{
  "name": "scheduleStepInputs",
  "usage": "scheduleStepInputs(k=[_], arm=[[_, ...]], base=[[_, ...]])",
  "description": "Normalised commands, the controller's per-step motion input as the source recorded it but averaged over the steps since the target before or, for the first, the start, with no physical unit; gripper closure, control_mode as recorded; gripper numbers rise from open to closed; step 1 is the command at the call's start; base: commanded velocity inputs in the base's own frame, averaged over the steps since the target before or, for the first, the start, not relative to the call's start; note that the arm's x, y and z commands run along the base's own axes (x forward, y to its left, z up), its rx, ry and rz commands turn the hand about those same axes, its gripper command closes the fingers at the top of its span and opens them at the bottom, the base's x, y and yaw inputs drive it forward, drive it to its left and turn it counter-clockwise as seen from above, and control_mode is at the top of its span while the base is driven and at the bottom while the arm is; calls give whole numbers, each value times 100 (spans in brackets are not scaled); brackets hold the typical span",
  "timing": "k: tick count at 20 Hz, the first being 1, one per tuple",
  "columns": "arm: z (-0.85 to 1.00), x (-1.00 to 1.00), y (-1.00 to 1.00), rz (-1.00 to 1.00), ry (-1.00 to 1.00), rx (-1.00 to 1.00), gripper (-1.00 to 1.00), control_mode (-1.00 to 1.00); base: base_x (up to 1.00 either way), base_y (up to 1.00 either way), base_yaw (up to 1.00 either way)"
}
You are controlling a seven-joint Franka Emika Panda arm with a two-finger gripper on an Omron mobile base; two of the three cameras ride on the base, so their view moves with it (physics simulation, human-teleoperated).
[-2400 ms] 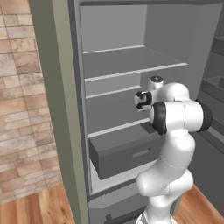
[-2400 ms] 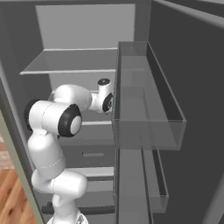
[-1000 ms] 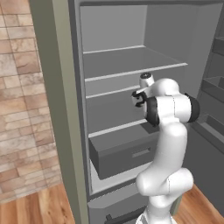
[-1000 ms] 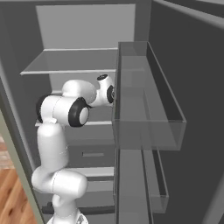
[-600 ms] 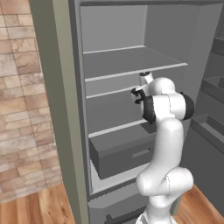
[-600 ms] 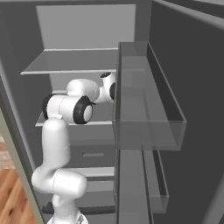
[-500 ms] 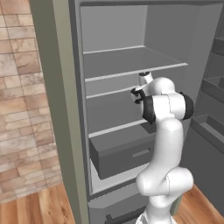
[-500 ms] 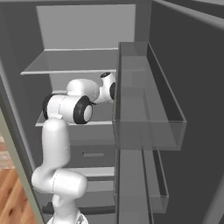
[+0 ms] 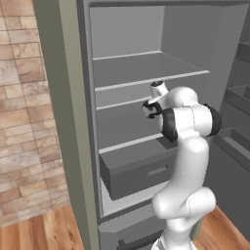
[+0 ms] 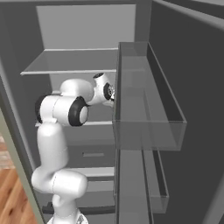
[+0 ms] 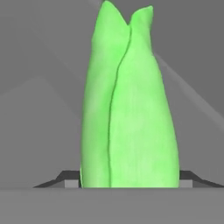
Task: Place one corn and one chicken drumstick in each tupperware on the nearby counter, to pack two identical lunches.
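Observation:
A bright-green corn (image 11: 129,109) stands upright between my gripper (image 11: 129,178) in the hand view. The two dark fingertips (image 11: 64,178) press against its lower sides, so the gripper is shut on the corn. In the left base view my gripper (image 9: 150,108) reaches into the open fridge, just above the middle shelf (image 9: 128,102). From the right base view the hand (image 10: 105,89) sits at the same shelf height, its tip partly hidden behind the door bin (image 10: 146,109).
The fridge holds grey shelves (image 9: 146,73) and a dark drawer (image 9: 139,173) below my arm. Clear door bins (image 10: 144,183) stand close on the right. A brick wall (image 9: 24,146) and the fridge's side panel (image 9: 68,122) lie to the left, over a wood floor (image 9: 44,234).
My arm has stretched deeper into the fridge toward the middle shelf, and the jaws have closed from wide open onto the corn. In the last half second my arm shifts slightly.

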Motion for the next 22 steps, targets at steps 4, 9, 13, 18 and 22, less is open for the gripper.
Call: scheduleStepInputs(k=[4,9,13,18,22], arm=[[-41,-100,84,0,-1,0,100,-100],[-19,-100,53,-1,-4,0,100,-100],[0,-100,7,-1,-5,1,100,-100],[36,-100,0,0,-9,4,100,-100],[64,-100,0,4,-4,3,100,-100]], base=[[0,0,0],[0,0,0],[0,0,0],[0,0,0],[0,0,0]])
